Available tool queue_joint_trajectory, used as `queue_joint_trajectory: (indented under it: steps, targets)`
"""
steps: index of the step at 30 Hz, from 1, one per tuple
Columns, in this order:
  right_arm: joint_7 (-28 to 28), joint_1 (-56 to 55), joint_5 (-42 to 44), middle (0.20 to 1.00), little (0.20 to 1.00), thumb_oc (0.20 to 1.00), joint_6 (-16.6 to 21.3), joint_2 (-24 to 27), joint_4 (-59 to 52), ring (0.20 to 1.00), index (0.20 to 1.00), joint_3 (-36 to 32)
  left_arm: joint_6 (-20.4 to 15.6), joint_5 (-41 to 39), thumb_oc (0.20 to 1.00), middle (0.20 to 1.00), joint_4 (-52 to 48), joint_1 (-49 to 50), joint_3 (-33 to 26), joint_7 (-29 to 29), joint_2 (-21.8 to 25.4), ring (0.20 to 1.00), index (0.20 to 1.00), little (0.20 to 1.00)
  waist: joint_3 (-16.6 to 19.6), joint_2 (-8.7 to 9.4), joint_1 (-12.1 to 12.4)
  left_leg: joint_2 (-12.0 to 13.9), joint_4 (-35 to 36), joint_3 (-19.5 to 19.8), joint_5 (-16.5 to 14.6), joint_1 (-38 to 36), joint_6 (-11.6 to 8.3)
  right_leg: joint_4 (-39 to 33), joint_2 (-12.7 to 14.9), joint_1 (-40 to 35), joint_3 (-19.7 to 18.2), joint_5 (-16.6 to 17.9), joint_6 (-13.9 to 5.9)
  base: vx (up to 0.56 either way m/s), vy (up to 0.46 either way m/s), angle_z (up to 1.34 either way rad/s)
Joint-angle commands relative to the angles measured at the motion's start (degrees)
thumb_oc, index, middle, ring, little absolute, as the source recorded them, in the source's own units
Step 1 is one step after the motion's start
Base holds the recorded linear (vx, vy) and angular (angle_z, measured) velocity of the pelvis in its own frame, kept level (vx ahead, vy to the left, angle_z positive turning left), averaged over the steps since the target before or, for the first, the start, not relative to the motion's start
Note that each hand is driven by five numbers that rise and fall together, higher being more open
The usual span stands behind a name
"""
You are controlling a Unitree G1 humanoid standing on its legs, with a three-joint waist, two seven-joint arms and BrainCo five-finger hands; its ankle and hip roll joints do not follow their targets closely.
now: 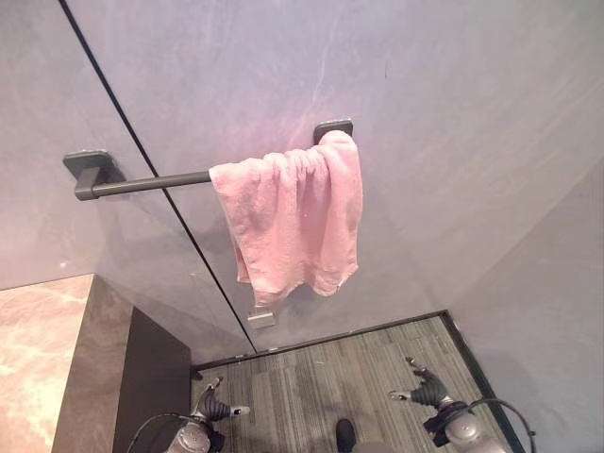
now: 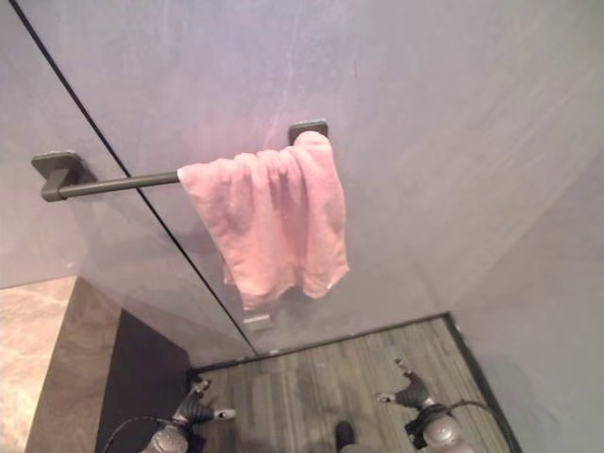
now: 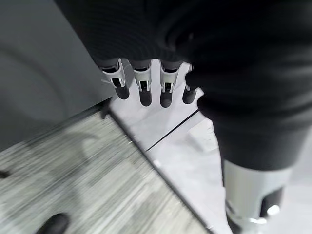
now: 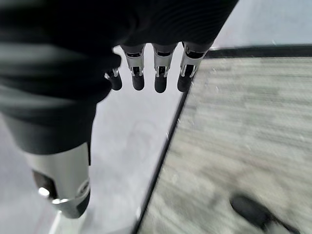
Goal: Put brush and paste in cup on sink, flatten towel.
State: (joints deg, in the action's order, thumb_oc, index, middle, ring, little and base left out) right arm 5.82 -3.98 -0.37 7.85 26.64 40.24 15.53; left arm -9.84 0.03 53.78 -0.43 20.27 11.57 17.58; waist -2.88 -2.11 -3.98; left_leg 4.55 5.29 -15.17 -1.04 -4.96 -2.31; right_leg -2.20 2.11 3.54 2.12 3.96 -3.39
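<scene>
A pink towel (image 1: 294, 222) hangs bunched over the right end of a dark wall rail (image 1: 142, 183), gathered in folds and drooping unevenly. My left hand (image 1: 216, 407) hangs low by the floor at the lower left, well below the towel, with its fingers (image 3: 141, 87) straight and nothing in them. At the lower right my right hand (image 1: 427, 387) is also low, its fingers (image 4: 158, 73) straight and empty.
A stone-topped counter with a dark side (image 1: 113, 368) stands at the lower left. The grey wall (image 1: 453, 142) runs behind the rail, with a dark seam (image 1: 160, 189) crossing it. Striped grey carpet (image 1: 321, 377) covers the floor below.
</scene>
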Motion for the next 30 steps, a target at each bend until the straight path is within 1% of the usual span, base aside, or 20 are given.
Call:
queue_joint_trajectory:
  steps: [1, 2, 3, 4, 5, 7, 8, 9, 12, 14, 15, 16, 17, 19, 20, 23, 24, 25, 27, 30]
  targets:
    - [-3.8, 0.0, 13.8, 1.000, 1.000, 1.000, 3.4, 1.9, -4.6, 1.000, 1.000, -4.7, -3.8, -6.0, 1.000, 1.000, -7.6, 0.2, -3.1, -4.1, 7.9, 1.000, 1.000, 1.000, 2.1, 4.46, -0.1, 1.0, -0.3, 2.6, 4.6, 0.7, -2.44, 1.3, 6.5, -0.8, -2.3, 5.5, -7.09, -0.04, -0.021, 0.11]
    - [-3.8, 0.0, 13.9, 1.000, 1.000, 1.000, 3.4, 1.9, -4.6, 1.000, 1.000, -4.7, -3.7, -6.1, 1.000, 1.000, -7.7, 0.3, -3.1, -4.1, 7.9, 1.000, 1.000, 1.000, 2.1, 4.47, -0.1, 1.0, -0.3, 2.6, 4.6, 0.7, -2.45, 1.3, 6.5, -0.8, -2.2, 5.5, -7.09, -0.04, -0.020, 0.12]
    - [-7.0, -0.4, 19.1, 1.000, 1.000, 1.000, 4.1, 4.6, -6.2, 1.000, 1.000, -7.3, -4.2, -8.1, 1.000, 1.000, -13.1, 1.6, -3.8, -7.0, 11.5, 1.000, 1.000, 1.000, 2.2, 4.58, 0.0, 1.1, -0.3, 3.0, 4.6, 1.0, -2.63, 0.7, 6.6, -1.0, -1.7, 5.7, -7.22, -0.02, -0.012, 0.05]
    - [-7.1, -0.5, 19.1, 1.000, 1.000, 1.000, 4.1, 4.6, -6.2, 1.000, 1.000, -7.3, -4.2, -8.2, 1.000, 1.000, -13.3, 1.7, -3.8, -7.0, 11.5, 1.000, 1.000, 1.000, 2.2, 4.59, 0.0, 1.1, -0.3, 3.0, 4.6, 0.9, -2.63, 0.7, 6.6, -1.1, -1.6, 5.7, -7.22, -0.04, -0.015, 0.10]
    - [-9.1, 0.8, 19.6, 1.000, 1.000, 1.000, 4.3, 8.7, -5.9, 1.000, 1.000, -8.0, -4.8, -9.7, 1.000, 1.000, -16.6, 1.1, -4.0, -9.5, 14.8, 1.000, 1.000, 1.000, 2.5, 4.58, 0.2, 1.1, -0.3, 3.4, 4.7, 1.2, -2.85, 0.0, 6.8, -1.4, -1.1, 5.9, -7.35, -0.03, -0.007, 0.12]
    - [-10.8, 2.8, 20.4, 1.000, 1.000, 1.000, 4.1, 13.0, -7.1, 1.000, 1.000, -8.1, -5.2, -12.7, 1.000, 1.000, -20.6, 0.1, -4.4, -11.2, 18.0, 1.000, 1.000, 1.000, 2.5, 4.62, 0.4, 1.2, -0.3, 3.8, 4.8, 1.6, -3.09, -0.7, 6.9, -1.5, -0.5, 6.2, -7.42, -0.03, -0.011, 0.19]
    - [-10.8, 2.8, 20.4, 1.000, 1.000, 1.000, 4.1, 13.0, -7.1, 1.000, 1.000, -8.1, -5.2, -12.7, 1.000, 1.000, -20.6, 0.1, -4.4, -11.2, 18.0, 1.000, 1.000, 1.000, 2.5, 4.62, 0.4, 1.2, -0.3, 3.8, 4.8, 1.6, -3.09, -0.7, 6.9, -1.5, -0.5, 6.2, -7.42, -0.03, -0.017, 0.15]
    - [-12.1, 4.8, 21.7, 1.000, 1.000, 1.000, 4.2, 15.7, -7.3, 1.000, 1.000, -7.6, -5.5, -14.8, 1.000, 1.000, -22.2, -1.2, -4.3, -12.3, 19.8, 1.000, 1.000, 1.000, 2.6, 4.65, 0.7, 1.3, -0.3, 4.0, 4.9, 1.9, -3.26, -1.1, 7.0, -1.6, -0.3, 6.3, -7.46, -0.02, -0.020, 0.04]
    - [-12.8, 10.8, 24.4, 1.000, 1.000, 1.000, 3.9, 18.5, -4.7, 1.000, 1.000, -5.5, -5.5, -18.4, 1.000, 1.000, -23.6, -4.8, -3.6, -13.7, 22.2, 1.000, 1.000, 1.000, 2.5, 4.62, 1.3, 1.5, -0.3, 4.3, 5.1, 2.3, -3.55, -1.8, 7.1, -1.8, 0.5, 6.2, -7.42, -0.01, -0.020, 0.08]
    - [-12.9, 13.9, 25.9, 1.000, 1.000, 1.000, 3.6, 19.1, -3.3, 1.000, 1.000, -4.2, -5.5, -20.7, 1.000, 1.000, -23.9, -7.3, -2.5, -14.1, 22.9, 1.000, 1.000, 1.000, 2.4, 4.53, 1.7, 1.7, -0.3, 4.5, 5.3, 2.5, -3.70, -2.0, 7.1, -2.0, 0.8, 6.1, -7.31, -0.01, -0.029, 0.16]
    - [-13.1, 17.8, 26.8, 1.000, 1.000, 1.000, 3.4, 20.2, -2.6, 1.000, 1.000, -2.2, -5.3, -22.5, 1.000, 1.000, -23.7, -10.8, -1.1, -14.7, 23.9, 1.000, 1.000, 1.000, 2.0, 4.37, 1.9, 1.8, -0.3, 4.8, 5.4, 2.8, -3.90, -2.2, 7.1, -2.0, 1.2, 6.0, -7.17, -0.01, -0.027, 0.03]
    - [-13.1, 17.8, 26.8, 1.000, 1.000, 1.000, 3.4, 20.2, -2.6, 1.000, 1.000, -2.2, -5.3, -22.5, 1.000, 1.000, -23.7, -10.8, -1.1, -14.7, 23.9, 1.000, 1.000, 1.000, 2.0, 4.37, 1.8, 1.8, -0.3, 4.8, 5.4, 2.8, -3.90, -2.2, 7.1, -2.0, 1.2, 6.0, -7.17, -0.02, -0.040, 0.06]
    - [-13.4, 22.2, 28.2, 1.000, 1.000, 1.000, 3.1, 20.7, -2.6, 1.000, 1.000, 0.4, -5.2, -24.2, 1.000, 1.000, -22.7, -14.9, 0.8, -15.1, 24.3, 1.000, 1.000, 1.000, 1.6, 4.07, 2.1, 2.0, -0.3, 5.0, 5.7, 3.1, -4.05, -2.4, 7.2, -2.0, 1.3, 6.0, -7.01, -0.02, -0.029, 0.07]
    - [-13.5, 23.9, 28.8, 1.000, 1.000, 1.000, 3.1, 20.8, -2.4, 1.000, 1.000, 1.4, -5.2, -24.7, 1.000, 1.000, -22.3, -16.4, 1.7, -15.4, 24.2, 1.000, 1.000, 1.000, 1.4, 3.93, 2.1, 2.0, -0.3, 5.1, 5.8, 3.3, -4.09, -2.4, 7.1, -1.9, 1.3, 6.0, -6.91, -0.02, -0.026, 0.07]
    - [-14.0, 27.5, 30.2, 1.000, 1.000, 1.000, 2.9, 20.8, -2.7, 1.000, 1.000, 3.8, -5.2, -25.7, 1.000, 1.000, -22.2, -19.2, 3.4, -16.0, 24.6, 1.000, 1.000, 1.000, 1.0, 3.56, 2.3, 2.0, -0.3, 5.2, 6.1, 3.9, -4.25, -2.6, 7.1, -1.6, 1.5, 6.1, -6.81, -0.02, -0.016, 0.05]
    - [-14.6, 29.8, 30.9, 1.000, 1.000, 1.000, 2.8, 20.8, -3.0, 1.000, 1.000, 5.6, -5.2, -25.9, 1.000, 1.000, -22.1, -21.0, 4.9, -16.4, 25.0, 1.000, 1.000, 1.000, 0.7, 3.27, 2.4, 2.1, -0.3, 5.2, 6.3, 4.2, -4.35, -2.8, 7.1, -1.3, 1.5, 6.3, -6.84, -0.04, -0.014, 0.07]
    - [-14.7, 36.4, 31.8, 1.000, 1.000, 1.000, 2.4, 19.7, -2.0, 1.000, 1.000, 10.3, -5.2, -25.7, 1.000, 1.000, -20.0, -27.1, 8.4, -16.2, 24.4, 1.000, 1.000, 1.000, -0.3, 2.58, 2.6, 2.2, -0.3, 5.3, 7.0, 6.0, -4.63, -2.8, 7.1, 0.4, 1.5, 6.5, -6.77, -0.08, -0.014, 0.12]
    - [-14.8, 36.4, 31.8, 1.000, 1.000, 1.000, 2.4, 19.7, -2.0, 1.000, 1.000, 10.3, -5.2, -25.7, 1.000, 1.000, -20.0, -27.2, 8.4, -16.2, 24.4, 1.000, 1.000, 1.000, -0.3, 2.57, 2.6, 2.2, -0.3, 5.3, 7.0, 6.1, -4.63, -2.8, 7.1, 0.4, 1.5, 6.5, -6.77, -0.14, -0.024, 0.10]
    - [-14.2, 42.5, 31.8, 1.000, 1.000, 1.000, 2.2, 19.2, -1.5, 1.000, 1.000, 13.9, -5.5, -25.6, 1.000, 1.000, -18.4, -32.7, 11.0, -15.3, 24.2, 1.000, 1.000, 1.000, -1.4, 2.05, 2.8, 2.4, -0.3, 5.5, 7.9, 8.5, -4.87, -2.8, 7.2, 2.9, 1.6, 7.2, -6.86, -0.10, -0.018, 0.03]
    - [-14.0, 45.8, 31.9, 1.000, 1.000, 1.000, 2.3, 19.2, -1.6, 1.000, 1.000, 15.8, -5.8, -25.9, 1.000, 1.000, -18.2, -35.0, 11.6, -14.9, 24.5, 1.000, 1.000, 1.000, -1.9, 1.81, 2.9, 2.5, -0.3, 5.4, 8.3, 10.0, -4.89, -2.8, 7.1, 4.7, 1.4, 7.8, -6.98, -0.07, -0.015, 0.01]
